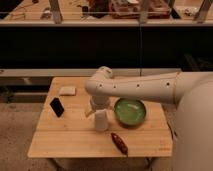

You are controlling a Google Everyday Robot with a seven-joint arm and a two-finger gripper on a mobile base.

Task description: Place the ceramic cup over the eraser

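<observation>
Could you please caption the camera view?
Gripper at the ceramic cup on the wooden table, the eraser standing apart.

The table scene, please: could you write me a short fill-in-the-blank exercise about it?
1. The gripper hovers just above the white cup, beside the ____ bowl.
2. The eraser is ____ in colour.
3. The beige block lies on the ____ table.
Missing words: green; black; wooden.
</observation>
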